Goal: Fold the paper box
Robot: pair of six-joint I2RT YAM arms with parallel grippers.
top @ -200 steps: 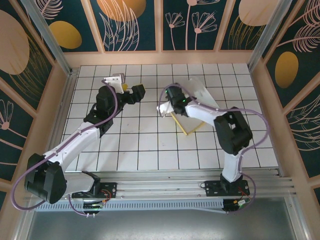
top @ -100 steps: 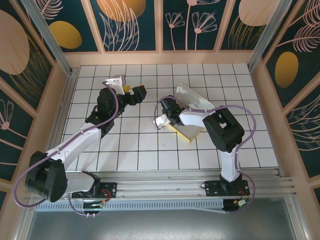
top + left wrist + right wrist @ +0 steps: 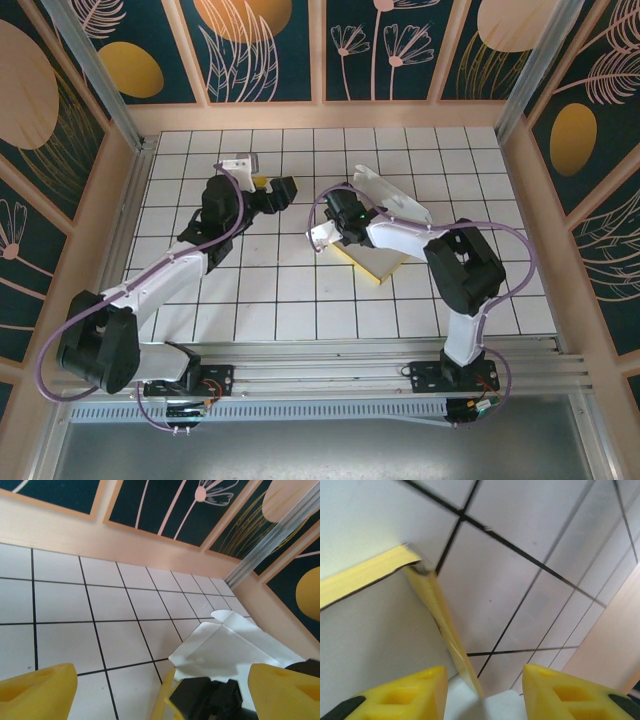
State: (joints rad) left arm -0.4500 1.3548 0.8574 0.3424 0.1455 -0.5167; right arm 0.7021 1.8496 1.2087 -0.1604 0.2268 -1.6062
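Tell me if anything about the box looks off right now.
The box lies skewed to the grid of the table, half folded. A white flap stands up on its far side, and a yellow card edge runs between the parted fingers of the right gripper. No tear or crush shows.

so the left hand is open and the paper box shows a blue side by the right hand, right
Not blue: in the top view the paper box shows a yellow side by the right hand. The left hand is open, as you say.
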